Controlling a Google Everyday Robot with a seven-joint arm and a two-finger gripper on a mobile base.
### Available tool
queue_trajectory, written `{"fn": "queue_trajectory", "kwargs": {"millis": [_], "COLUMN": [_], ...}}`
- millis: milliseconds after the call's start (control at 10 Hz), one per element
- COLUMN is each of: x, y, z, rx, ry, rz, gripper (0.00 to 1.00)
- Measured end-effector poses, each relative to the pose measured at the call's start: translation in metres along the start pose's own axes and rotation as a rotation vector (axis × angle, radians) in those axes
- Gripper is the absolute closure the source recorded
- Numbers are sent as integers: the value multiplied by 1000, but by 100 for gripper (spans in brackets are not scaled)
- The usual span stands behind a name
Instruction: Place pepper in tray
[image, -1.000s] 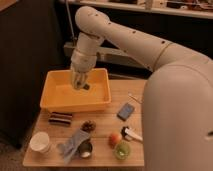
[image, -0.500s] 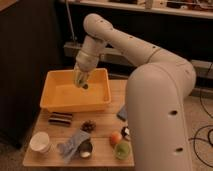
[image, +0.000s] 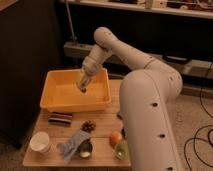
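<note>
The tray (image: 59, 102) is a big yellow-orange bin on the far left part of the wooden table. My gripper (image: 82, 85) hangs inside its outline, over the tray's right half, pointing down. A small dark green pepper (image: 83, 89) shows at the fingertips, well above the tray floor. The gripper is opening.
In front of the tray lie a dark can (image: 60, 118), a brown lump (image: 89, 125), a white cup (image: 40, 142), a blue cloth (image: 73, 142), an orange fruit (image: 115, 138) and a pale green dish (image: 121, 149). My white arm (image: 150, 115) covers the table's right side.
My arm has swung closer to the camera and now hides the table's right side. The gripper with the pepper stayed over the tray and sank.
</note>
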Motion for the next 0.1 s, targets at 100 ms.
{"fn": "queue_trajectory", "kwargs": {"millis": [100], "x": [-5], "y": [-2], "z": [5], "rx": [-15], "ry": [7], "rz": [-20], "gripper": [20]}}
